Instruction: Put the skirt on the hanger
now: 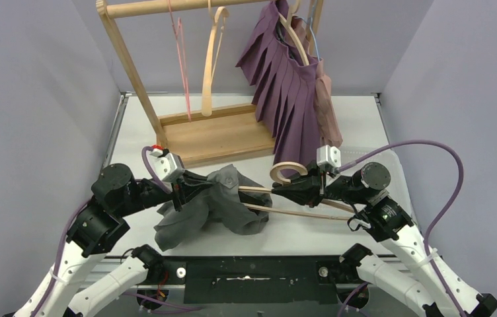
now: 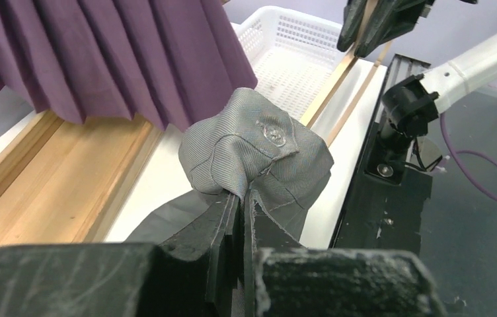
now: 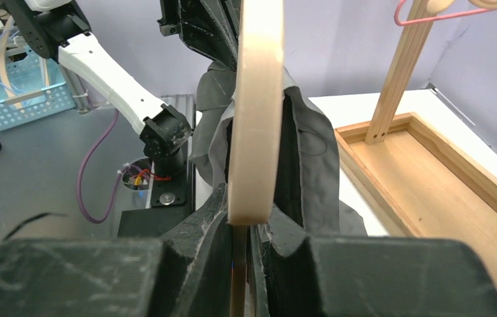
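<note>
A crumpled grey skirt [image 1: 213,205] is held up above the white table between the two arms. My left gripper [image 1: 181,188] is shut on a fold of its edge; the left wrist view shows the skirt [image 2: 252,152] bunched just beyond the closed gripper [image 2: 240,198]. My right gripper [image 1: 289,191] is shut on a wooden hanger [image 1: 285,173], which is held upright with its hook at the top. One hanger arm reaches left into the skirt. In the right wrist view the hanger [image 3: 256,112] rises from the gripper [image 3: 249,221], with the skirt [image 3: 308,158] draped around it.
A wooden clothes rack [image 1: 213,135] stands at the back. On it hang a purple pleated skirt [image 1: 289,92], an empty wooden hanger [image 1: 211,66] and a pink wire hanger [image 1: 181,53]. A white basket [image 2: 292,53] sits at the table's right side.
</note>
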`<state>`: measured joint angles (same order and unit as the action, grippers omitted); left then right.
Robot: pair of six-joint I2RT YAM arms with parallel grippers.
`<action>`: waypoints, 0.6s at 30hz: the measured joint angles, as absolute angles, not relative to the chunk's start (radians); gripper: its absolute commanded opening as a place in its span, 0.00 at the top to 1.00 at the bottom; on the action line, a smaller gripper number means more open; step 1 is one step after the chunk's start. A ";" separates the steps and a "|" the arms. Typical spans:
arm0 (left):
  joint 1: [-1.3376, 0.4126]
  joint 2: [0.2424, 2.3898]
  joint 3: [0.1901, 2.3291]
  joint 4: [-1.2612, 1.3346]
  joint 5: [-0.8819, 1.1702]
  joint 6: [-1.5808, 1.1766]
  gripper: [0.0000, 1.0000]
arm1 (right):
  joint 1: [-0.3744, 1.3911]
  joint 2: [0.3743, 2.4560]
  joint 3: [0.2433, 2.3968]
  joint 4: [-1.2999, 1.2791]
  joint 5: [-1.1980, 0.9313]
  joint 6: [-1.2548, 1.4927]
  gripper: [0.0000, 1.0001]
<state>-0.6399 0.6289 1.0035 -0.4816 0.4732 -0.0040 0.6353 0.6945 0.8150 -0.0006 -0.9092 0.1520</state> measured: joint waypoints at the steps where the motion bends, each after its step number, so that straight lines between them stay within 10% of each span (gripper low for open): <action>1: -0.640 0.637 1.015 -0.488 0.487 0.002 1.00 | 0.635 0.694 0.818 0.002 -0.916 0.154 1.00; 15: -0.640 0.715 0.955 -0.371 0.683 -0.056 0.99 | 0.768 0.926 0.781 0.210 -0.807 0.178 1.00; 18: -0.640 0.747 0.952 -0.370 0.680 -0.052 0.74 | 0.794 0.956 0.719 0.301 -0.751 0.204 1.00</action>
<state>-0.6395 0.7467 0.9520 -0.3698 0.6796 -0.0525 0.7940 0.9562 0.7189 0.3008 -0.7509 0.2035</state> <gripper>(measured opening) 0.053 0.106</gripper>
